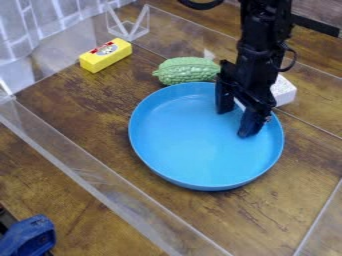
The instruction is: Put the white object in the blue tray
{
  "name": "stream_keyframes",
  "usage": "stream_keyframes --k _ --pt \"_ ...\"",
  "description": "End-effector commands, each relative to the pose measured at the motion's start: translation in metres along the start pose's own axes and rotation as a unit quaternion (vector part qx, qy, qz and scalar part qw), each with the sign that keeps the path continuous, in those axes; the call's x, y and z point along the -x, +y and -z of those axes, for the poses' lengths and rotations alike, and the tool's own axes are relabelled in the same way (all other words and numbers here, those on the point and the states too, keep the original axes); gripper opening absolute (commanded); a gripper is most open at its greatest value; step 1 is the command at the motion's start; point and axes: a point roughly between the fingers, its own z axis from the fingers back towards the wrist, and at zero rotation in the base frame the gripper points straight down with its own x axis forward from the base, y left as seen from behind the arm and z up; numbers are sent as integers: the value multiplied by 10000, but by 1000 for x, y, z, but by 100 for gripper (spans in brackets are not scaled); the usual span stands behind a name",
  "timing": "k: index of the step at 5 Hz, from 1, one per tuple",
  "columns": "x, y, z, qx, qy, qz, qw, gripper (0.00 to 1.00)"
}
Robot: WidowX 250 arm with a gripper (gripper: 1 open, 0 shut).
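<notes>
The white block [282, 91] sits at the right of the frame on the counter [80, 120], just outside the far right rim of the blue tray [201, 140], mostly hidden behind the arm, so it is not yet in the tray. The hand [249, 108] hangs in front of it, pointing straight down with its fingers spread apart and nothing between them; its lower finger reaches over the tray's inner edge. That pose looks like a lineup for a grasp from above, though whether it touches the block cannot be told. A bumpy green object [186, 70] lies just beyond the tray's upper rim, and a yellow block [106, 54] rests well apart at upper left.
</notes>
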Motion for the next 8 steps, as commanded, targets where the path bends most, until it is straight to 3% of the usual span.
stream_keyframes --k 1,5,8 --pt "9 0 1 146 -2 -145 9998 100" --pt "21 -17 15 465 179 -272 9984 100" --pt "28 -29 17 654 371 -350 9966 100"
